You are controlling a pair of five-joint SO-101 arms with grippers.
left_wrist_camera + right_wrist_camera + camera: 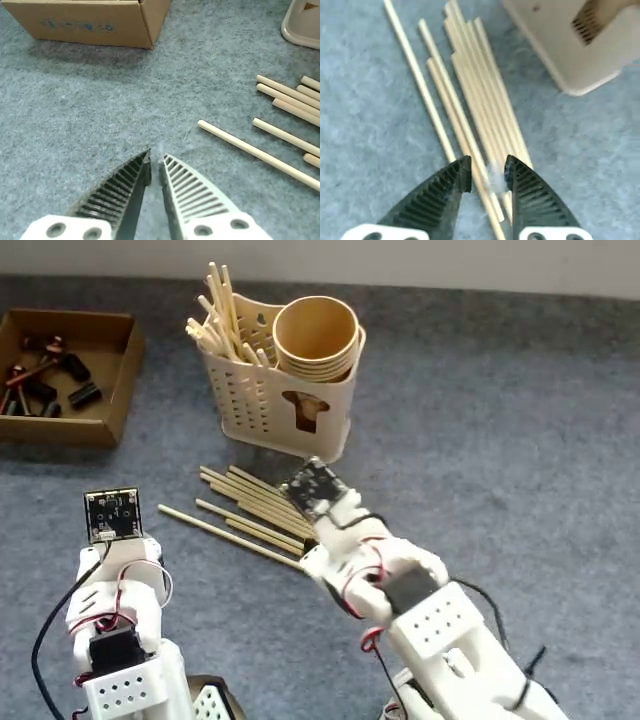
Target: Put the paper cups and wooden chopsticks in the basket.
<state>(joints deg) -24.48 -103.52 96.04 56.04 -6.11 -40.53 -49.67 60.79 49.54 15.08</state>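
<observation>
Mid-tabletop, before cream plastic basket (262, 408): pale wooden chopsticks (255, 505), likely light, stiff, roll-prone; pinch mid-length. Right gripper (487, 175) parted astride them; left gripper (155, 162) closed.

- I log one printed marking: a line of blue print (82, 24) on the outer side wall of the cardboard box (100, 12), seen in the left wrist view. It is too blurred for me to make out any letter or number.
- In the high view, the front wall of the basket (250, 405) carries a cut-out figure (305, 412). I record it as a shape, not lettering.
- The small circuit boards (112, 513) on the arms' wrists show marks too small for me to read.
- Finding: no legible text, number or sign.
</observation>
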